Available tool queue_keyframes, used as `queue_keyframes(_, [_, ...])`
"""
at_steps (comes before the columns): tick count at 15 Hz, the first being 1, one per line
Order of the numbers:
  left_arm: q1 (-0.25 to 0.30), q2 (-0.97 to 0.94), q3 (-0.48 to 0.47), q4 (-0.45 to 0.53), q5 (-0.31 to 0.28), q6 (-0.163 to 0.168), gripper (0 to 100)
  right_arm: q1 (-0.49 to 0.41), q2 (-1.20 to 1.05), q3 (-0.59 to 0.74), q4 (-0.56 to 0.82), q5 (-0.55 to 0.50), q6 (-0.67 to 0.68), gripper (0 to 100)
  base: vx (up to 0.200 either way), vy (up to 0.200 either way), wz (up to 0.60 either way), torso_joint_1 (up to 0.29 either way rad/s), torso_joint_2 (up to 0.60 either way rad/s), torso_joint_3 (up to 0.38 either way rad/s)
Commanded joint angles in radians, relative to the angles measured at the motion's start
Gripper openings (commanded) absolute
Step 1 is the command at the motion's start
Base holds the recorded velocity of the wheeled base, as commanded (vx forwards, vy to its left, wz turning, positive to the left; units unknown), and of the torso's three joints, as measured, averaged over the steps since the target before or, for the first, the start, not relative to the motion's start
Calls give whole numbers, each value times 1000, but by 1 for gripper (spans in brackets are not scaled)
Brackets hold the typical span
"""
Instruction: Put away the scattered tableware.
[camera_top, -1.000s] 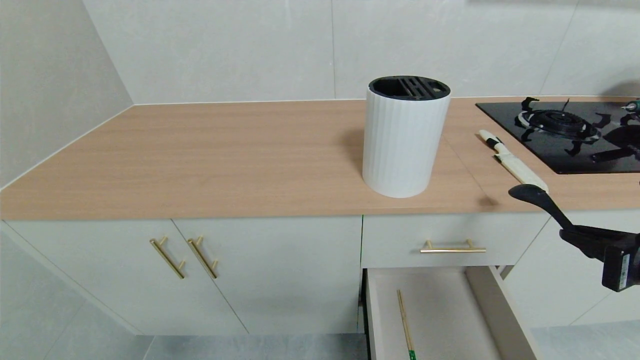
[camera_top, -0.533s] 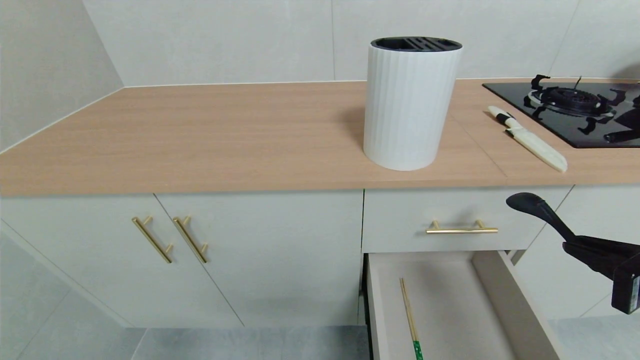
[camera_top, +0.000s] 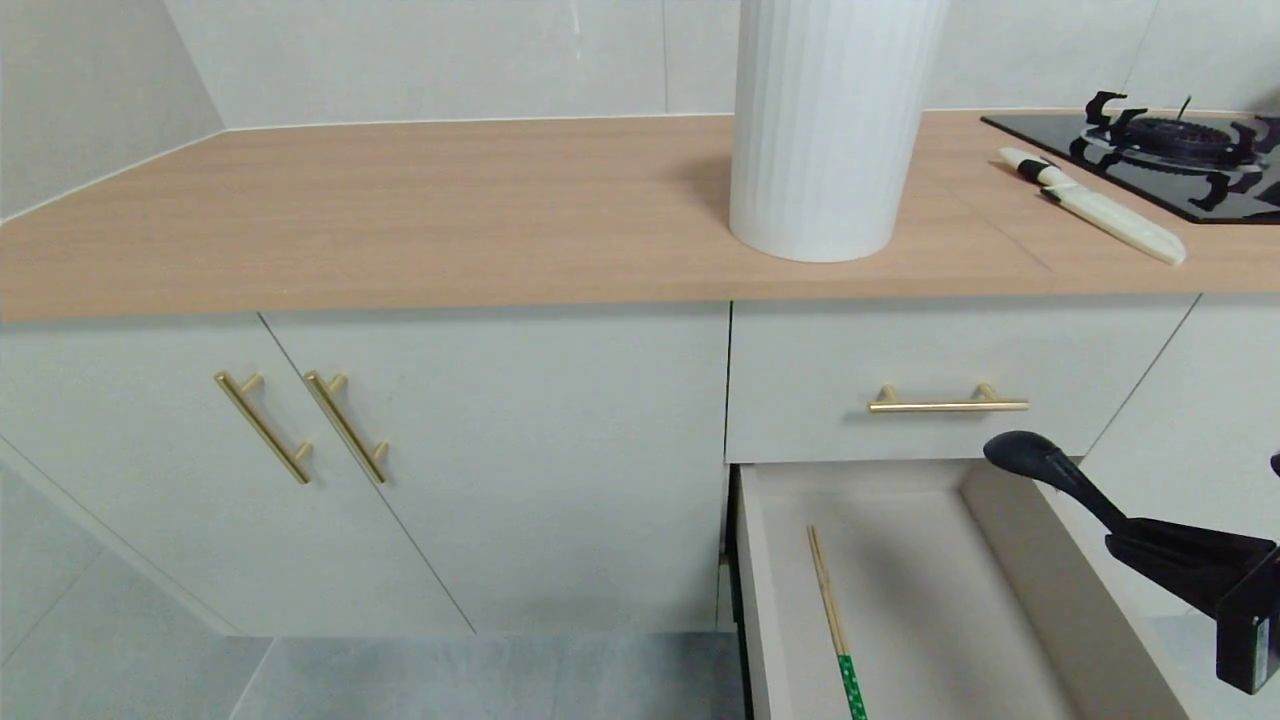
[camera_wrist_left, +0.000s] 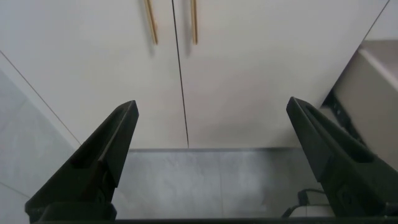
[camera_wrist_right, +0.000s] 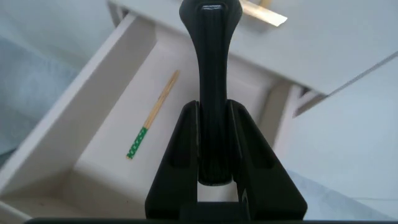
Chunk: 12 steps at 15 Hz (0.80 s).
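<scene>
We've got the right gripper (camera_top: 1125, 545) clamped on the handle of the black spoon (camera_top: 1040, 468), hanging above the right wall of the open drawer (camera_top: 1010, 560); the left gripper (camera_wrist_left: 211, 112) is spread wide with nothing in it, facing the cabinet doors (camera_wrist_left: 249, 62); to do this well, we'd slide the spoon left over the drawer floor, drop low, lay it alongside the chopsticks (camera_top: 830, 610), then let go so it doesn't bounce; the spoon's long axis is tilted, with the rounded end pointing up and left toward the closed drawer front (camera_top: 900, 360); further back, a knife (camera_top: 1095, 212) lies on the countertop (camera_top: 400, 210) beside the white holder (camera_top: 830, 130).
</scene>
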Motion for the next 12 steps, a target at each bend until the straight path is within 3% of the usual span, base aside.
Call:
queue_keyframes(1, [0, 0, 0, 1, 0, 0, 100, 5, 6, 5, -1, 2, 0, 0, 0, 0, 0, -173, 452, 266])
queue_keyframes(4, [0, 0, 1, 1, 0, 0, 100, 5, 15, 11, -1, 3, -2, 0, 0, 0, 0, -113, 295, 158])
queue_keyframes(9, [0, 0, 0, 1, 0, 0, 100, 11, 27, 25, -1, 2, -3, 0, 0, 0, 0, -6, 18, 4])
queue_keyframes(12, [0, 0, 1, 1, -1, 0, 100, 105, 90, 0, 13, -152, 21, 0, 0, 0, 0, 0, 0, 0])
